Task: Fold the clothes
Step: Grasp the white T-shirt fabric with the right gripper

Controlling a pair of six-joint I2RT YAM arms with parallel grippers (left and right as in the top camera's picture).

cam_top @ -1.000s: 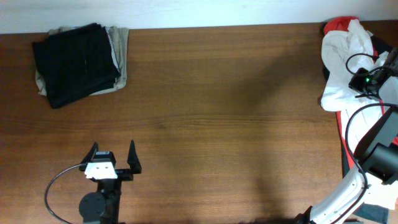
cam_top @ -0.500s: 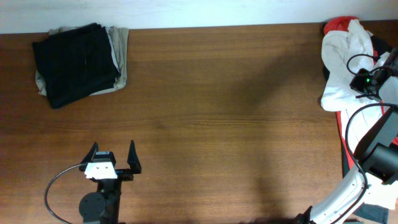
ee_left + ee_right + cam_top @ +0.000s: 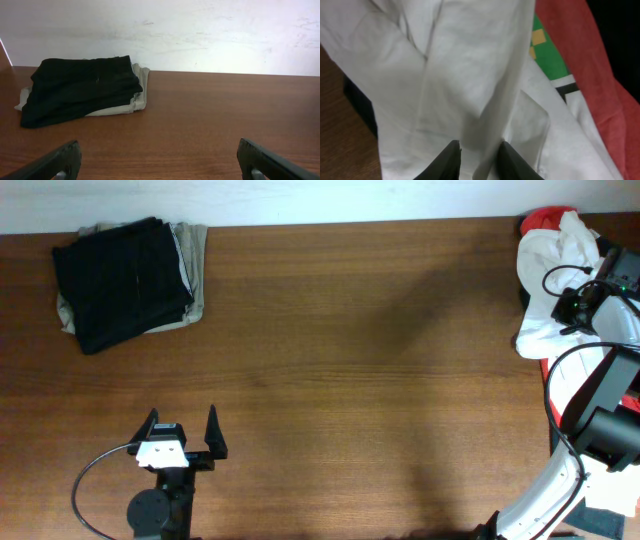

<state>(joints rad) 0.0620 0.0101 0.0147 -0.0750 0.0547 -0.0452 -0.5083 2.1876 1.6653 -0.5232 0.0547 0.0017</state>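
The clothes lie heaped at the table's far right edge: a crumpled white T-shirt (image 3: 543, 280) lies on top of a red shirt (image 3: 545, 220). My right gripper (image 3: 578, 302) is down on that heap. In the right wrist view, its jaws (image 3: 480, 145) stand narrow, with a raised fold of the white T-shirt (image 3: 470, 75) between them. My left gripper (image 3: 181, 420) rests near the front left of the table, wide open with nothing between its fingers (image 3: 67, 155).
A folded black piece (image 3: 120, 270) on a khaki one (image 3: 192, 270) sits at the far left corner, also seen ahead of the left gripper (image 3: 80, 90). The red shirt (image 3: 580, 60) with a green patch lies under the white cloth. Bare wooden table (image 3: 350, 380) spans the middle.
The right wrist has turned slightly over the heap and its jaws have narrowed around the white fold. The left arm has not moved.
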